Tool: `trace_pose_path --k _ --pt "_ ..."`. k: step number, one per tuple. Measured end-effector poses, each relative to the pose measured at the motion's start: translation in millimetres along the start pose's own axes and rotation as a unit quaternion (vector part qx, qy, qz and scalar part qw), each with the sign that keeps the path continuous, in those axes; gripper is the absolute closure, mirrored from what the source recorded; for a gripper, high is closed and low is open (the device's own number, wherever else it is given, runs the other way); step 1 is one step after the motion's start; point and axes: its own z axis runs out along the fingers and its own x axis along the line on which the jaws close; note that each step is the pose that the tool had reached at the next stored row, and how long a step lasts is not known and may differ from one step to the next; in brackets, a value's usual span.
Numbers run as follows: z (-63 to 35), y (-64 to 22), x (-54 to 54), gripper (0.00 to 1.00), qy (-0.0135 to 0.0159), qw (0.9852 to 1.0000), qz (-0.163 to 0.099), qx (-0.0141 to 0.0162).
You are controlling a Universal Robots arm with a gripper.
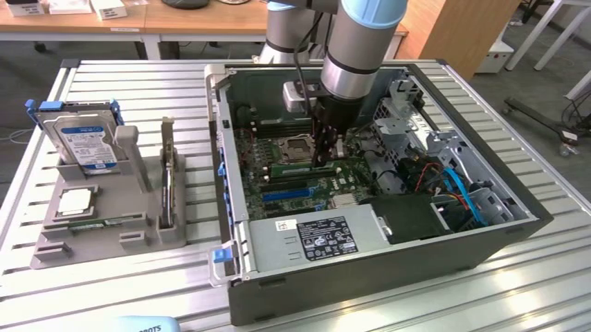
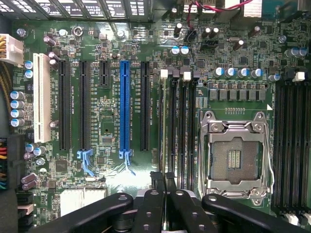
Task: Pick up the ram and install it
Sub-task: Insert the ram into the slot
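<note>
My gripper (image 1: 323, 164) is down inside the open computer case (image 1: 480, 238), just above the motherboard (image 2: 107, 102). In the wrist view its black fingertips (image 2: 158, 178) are pressed together at the near end of the memory slots (image 2: 177, 121), beside the empty processor socket (image 2: 235, 150). The thin edge of a green ram stick shows between them. This stick lies along the slot row by the gripper; I cannot tell whether it is seated. A ram (image 1: 106, 223), a narrow green stick with a white label, lies flat in the grey holder (image 1: 55, 252) on the table at the exterior view's left.
The grey holder also carries a hard drive (image 1: 88, 142), a square silver processor (image 1: 74, 200) and a dark upright card (image 1: 166, 180). Inside the case are the power supply (image 1: 314, 238), blue and red cables (image 1: 457, 190) and a drive cage (image 1: 416, 104). A blue expansion slot (image 2: 125, 107) runs beside the memory slots.
</note>
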Motion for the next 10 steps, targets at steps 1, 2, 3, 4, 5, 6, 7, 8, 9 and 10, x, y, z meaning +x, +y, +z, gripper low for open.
trace_pose_path --k 1,2,3,4,5,6,7,8,9,10 --pt "0.0 0.0 0.2 0.89 0.0000 1.0000 0.000 0.0000" --pt "0.0 0.0 0.3 0.89 0.0000 1.0000 0.000 0.0000" --pt "0.0 0.0 0.2 0.89 0.0000 1.0000 0.000 0.0000" --pt "0.0 0.0 0.3 0.89 0.0000 1.0000 0.000 0.0000" --pt "0.0 0.3 0.3 0.89 0.0000 1.0000 0.000 0.0000" --pt "0.1 0.8 0.3 0.89 0.0000 1.0000 0.000 0.0000" --pt "0.1 1.5 0.3 0.89 0.0000 1.0000 0.000 0.0000" --pt "0.1 2.0 0.3 0.89 0.0000 1.0000 0.000 0.0000" --pt "0.1 2.3 0.3 0.89 0.0000 1.0000 0.000 0.0000" --pt "0.2 2.3 0.3 0.89 0.0001 1.0000 0.000 0.0000"
